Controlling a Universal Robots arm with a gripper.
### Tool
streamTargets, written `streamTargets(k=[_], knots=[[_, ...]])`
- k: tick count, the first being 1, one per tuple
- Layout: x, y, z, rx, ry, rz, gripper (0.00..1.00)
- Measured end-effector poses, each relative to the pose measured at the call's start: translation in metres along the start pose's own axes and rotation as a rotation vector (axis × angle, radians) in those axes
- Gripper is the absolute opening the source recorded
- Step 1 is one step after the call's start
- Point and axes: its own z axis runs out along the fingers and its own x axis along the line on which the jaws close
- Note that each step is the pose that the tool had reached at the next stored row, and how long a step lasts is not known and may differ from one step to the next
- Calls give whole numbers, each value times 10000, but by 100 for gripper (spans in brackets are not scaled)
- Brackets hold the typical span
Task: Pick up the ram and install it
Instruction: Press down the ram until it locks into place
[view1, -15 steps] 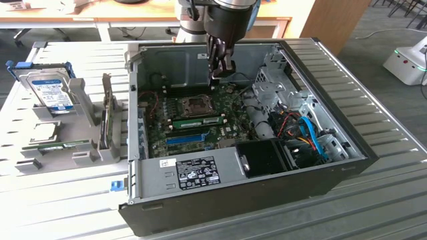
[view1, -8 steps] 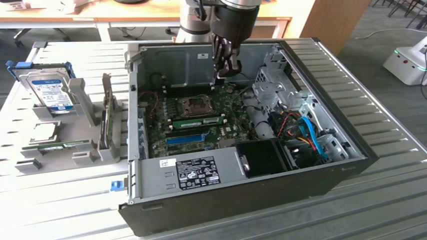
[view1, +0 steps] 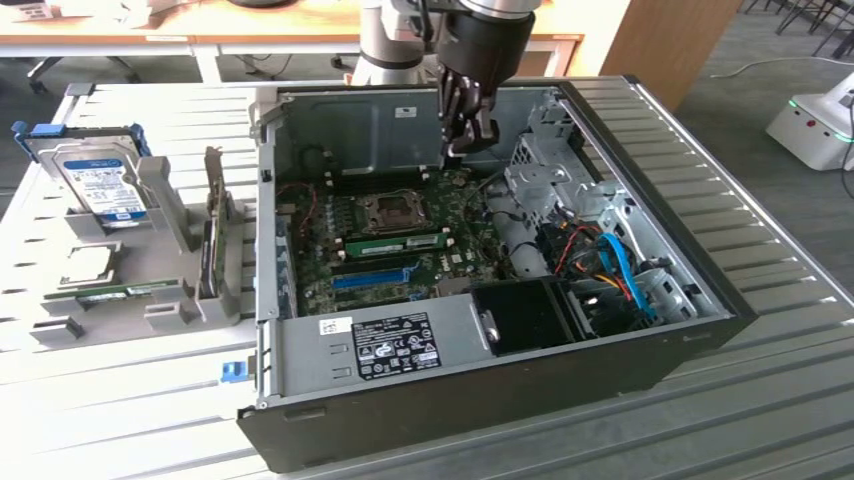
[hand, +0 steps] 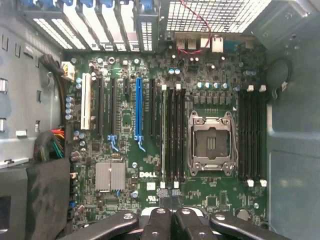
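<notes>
A green ram stick (view1: 400, 243) with a white label stands on edge in a memory slot beside the CPU socket (view1: 395, 210) on the motherboard. From the wrist camera it is a thin pale strip (hand: 163, 135) between black slots, next to the socket (hand: 210, 143). My gripper (view1: 462, 148) hangs above the board, over the back of the open case, well clear of the stick. Its fingers (hand: 159, 222) are pressed together, shut on nothing. Another green stick (view1: 130, 291) lies in the grey holder outside the case.
The open PC case (view1: 694, 330) lies on a slatted metal table. A grey fixture (view1: 160, 250) at the exterior view's left holds a silver hard drive (view1: 104, 180). Blue cables (view1: 627, 270) and a black fan shroud (view1: 527, 315) fill the case's near right corner. A blue slot (hand: 138, 107) crosses the board.
</notes>
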Motion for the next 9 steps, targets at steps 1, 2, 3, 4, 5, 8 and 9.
streamTargets(k=[1, 2, 3, 4, 5, 8, 9], knots=[[0, -9, 0, 0, 0, 0, 11], [0, -16, -1, 1, 0, 0, 11], [0, -18, -1, 0, 0, -1, 11], [0, -18, -1, 0, 1, -1, 11], [-1, -18, -1, 0, 0, -1, 11], [0, -18, 0, 0, 3, -1, 11], [-1, -18, 4, 2, 1, -1, 11]])
